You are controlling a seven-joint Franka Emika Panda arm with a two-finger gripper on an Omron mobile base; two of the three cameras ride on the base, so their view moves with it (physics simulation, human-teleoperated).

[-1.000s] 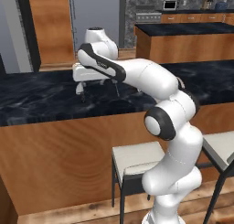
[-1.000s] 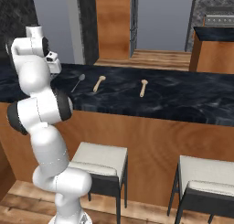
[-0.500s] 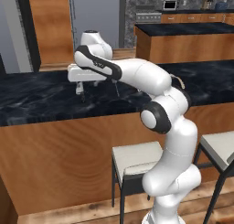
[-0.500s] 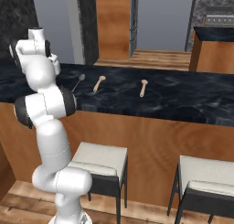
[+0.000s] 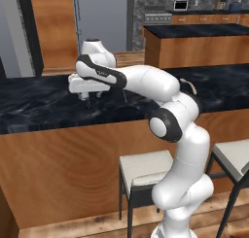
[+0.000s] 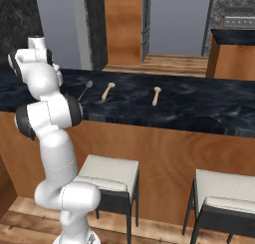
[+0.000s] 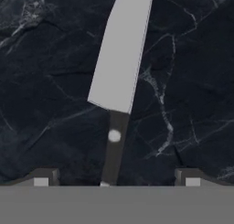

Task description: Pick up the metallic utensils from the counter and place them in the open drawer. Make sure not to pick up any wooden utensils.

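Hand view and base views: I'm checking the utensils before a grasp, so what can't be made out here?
- Knife: in the hand view its blade tip is cut off by the top edge, its handle end by the bottom band.
- Metal spoon: right base view, too small for detail; the arm hides its lower end.
- Gripper: left base view, fingertips too small to judge any gap to the counter.
- Wooden utensils: too small to identify by type.
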